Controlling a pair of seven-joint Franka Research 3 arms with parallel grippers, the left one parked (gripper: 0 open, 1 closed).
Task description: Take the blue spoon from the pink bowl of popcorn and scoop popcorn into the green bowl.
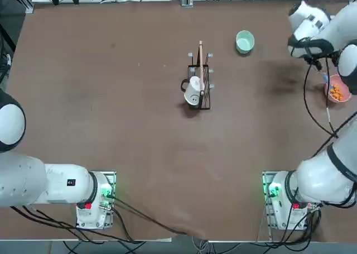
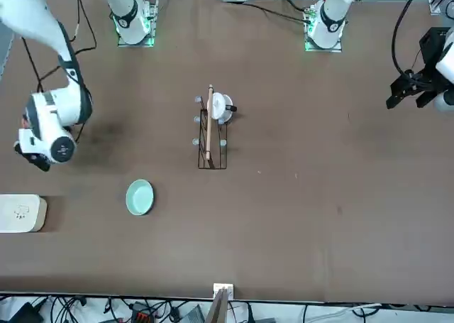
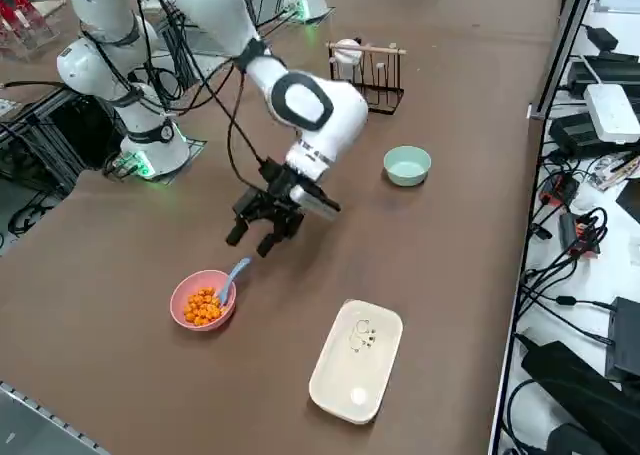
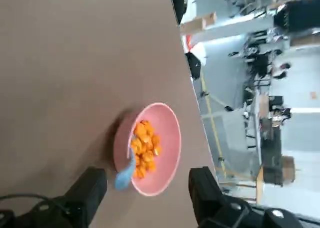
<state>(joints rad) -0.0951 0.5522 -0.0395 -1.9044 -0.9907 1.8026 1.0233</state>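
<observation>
Tabletop [image 3: 480,175] | right gripper [image 3: 268,217] open | blue spoon [image 3: 232,275] absent in front viewTabletop [image 3: 480,175] | right gripper [image 3: 268,217] open | side view reveals blue spoon's [image 3: 232,275] handle

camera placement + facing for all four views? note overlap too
Top: overhead, looks down robot's way; both arms, green bowl, pink bowl partly behind the right arm.
Front: across the table, faces robot; both arms, green bowl, white box.
Right side: raised at robot's right, looks diagonally down; right arm, open right gripper near blue spoon.
Right wrist: on right arm, looks past its own two fingers at pink bowl, popcorn.
Top and front share the rack.
</observation>
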